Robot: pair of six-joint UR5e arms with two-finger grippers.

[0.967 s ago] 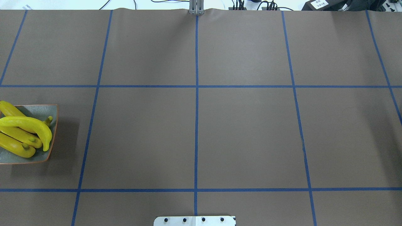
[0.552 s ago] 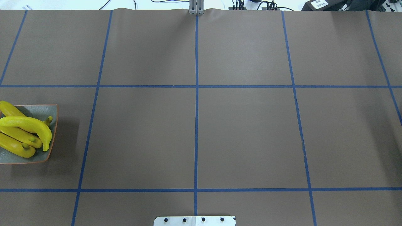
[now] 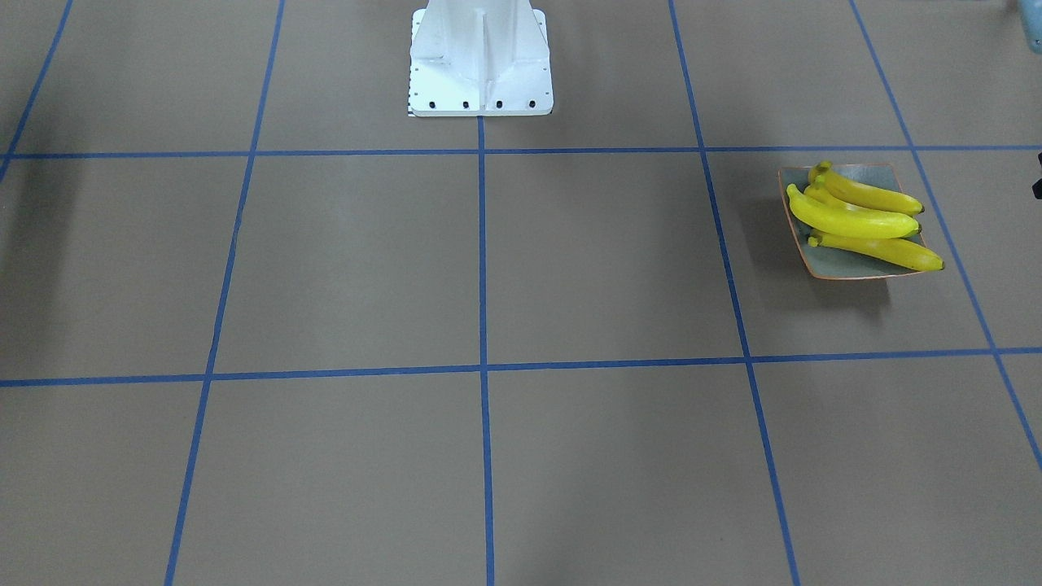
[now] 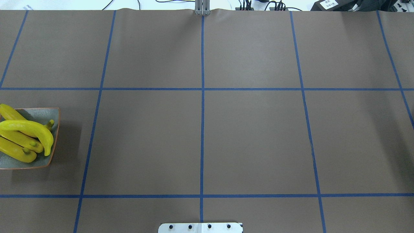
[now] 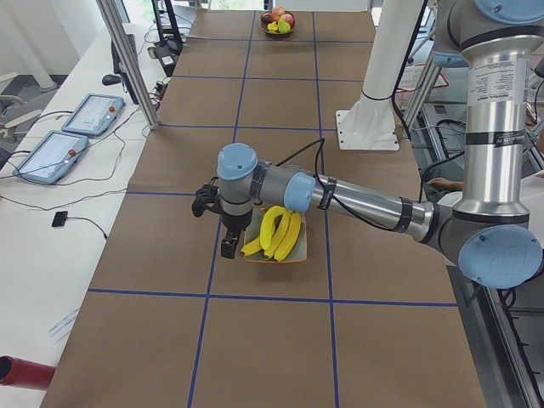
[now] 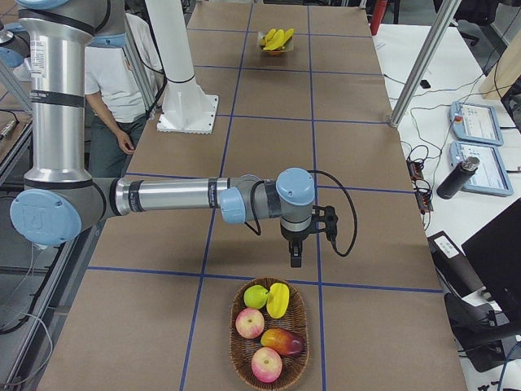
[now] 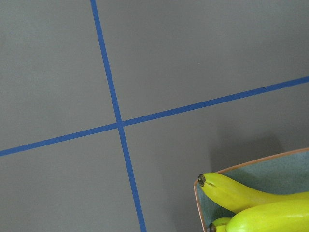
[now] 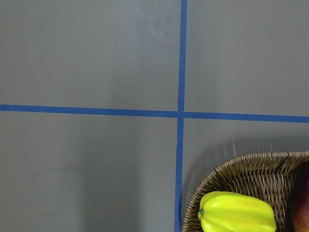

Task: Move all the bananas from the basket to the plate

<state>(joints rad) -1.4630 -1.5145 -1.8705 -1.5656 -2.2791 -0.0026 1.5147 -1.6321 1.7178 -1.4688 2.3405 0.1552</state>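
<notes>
- four bananas point(image 4: 28, 126) are piled on the plate point(image 4: 48, 114) at the left end of the table point(image 4: 252, 136); one lies across the others.
- versus the overhead a second ago: bananas and plate sit the same, no shift you could see.
- left gripper point(image 5: 228, 247) hangs just beside the plate, on the side away from the robot's base. It shows only in the side view, so can't tell whether its fingers are apart or together.
- right gripper point(image 6: 295, 257) hangs just short of the basket point(image 8: 227, 169) at the opposite end; same there, finger state can't be told.
- basket holds red apples point(image 6: 249, 323), a mango-like fruit point(image 6: 283, 340), a green-yellow fruit point(image 6: 256, 296) and a ribbed yellow fruit point(image 8: 236, 212).
- writing: the white label point(image 4: 329, 3) on the black box point(image 4: 351, 5) at the far edge is too small to read.
</notes>
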